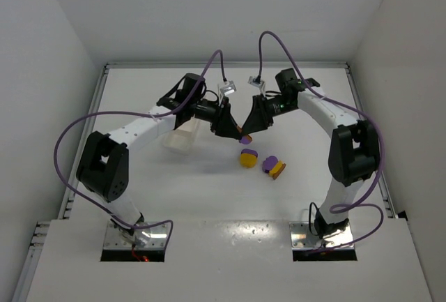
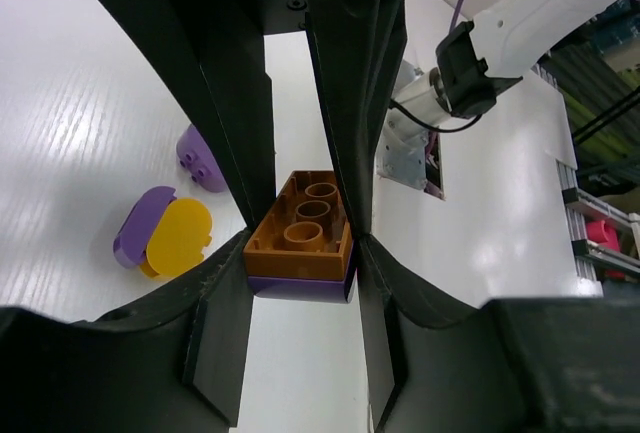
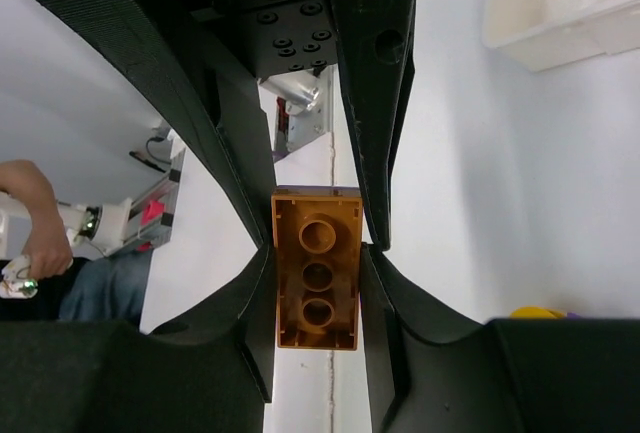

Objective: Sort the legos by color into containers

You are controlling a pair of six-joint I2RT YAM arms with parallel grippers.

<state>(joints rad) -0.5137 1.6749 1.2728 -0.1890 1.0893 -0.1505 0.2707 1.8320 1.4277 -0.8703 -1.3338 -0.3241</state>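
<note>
Left wrist: brown-orange lego [image 2: 300, 235], purple beneath.

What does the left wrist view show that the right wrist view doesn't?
Left wrist only: the loose purple lego, the purple-and-yellow pair seen whole, and the right arm with its base. Right wrist only: the white tray and a person's arm at the edge. Both: the brown-orange brick squeezed between that camera's own fingers, with purple showing along one edge.
</note>
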